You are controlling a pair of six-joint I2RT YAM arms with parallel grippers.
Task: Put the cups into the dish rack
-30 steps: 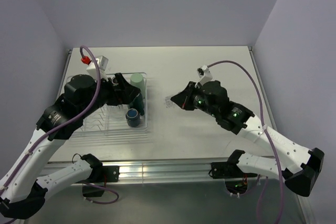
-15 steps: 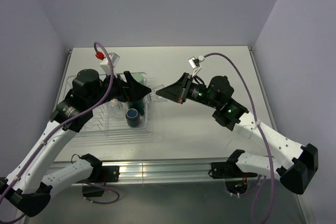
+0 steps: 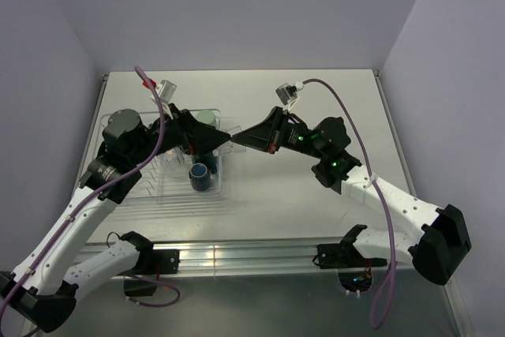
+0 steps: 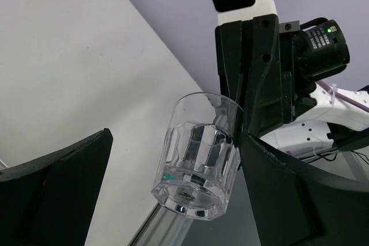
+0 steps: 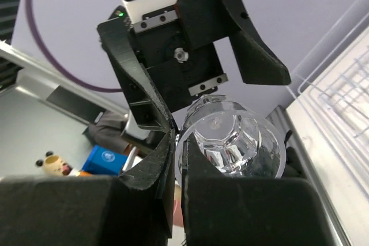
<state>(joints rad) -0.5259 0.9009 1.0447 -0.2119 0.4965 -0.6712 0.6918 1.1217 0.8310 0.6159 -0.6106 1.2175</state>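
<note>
Left wrist view: clear tumbler [image 4: 199, 154] hangs tilted in mid-air, pinched by its rim wall in my right gripper [image 5: 179, 154]. My left gripper [image 4: 177, 142] is spread wide, one finger on either side of the glass; contact cannot be told. Top external view puts this above the right edge of the dish rack [image 3: 170, 191].

Risks, as judged:
- Thin rim pinch on slick glass. If right releases before left closes, the tumbler drops onto the rack or table [image 3: 316, 100].
- Left closing off-centre could lever it loose.
</note>
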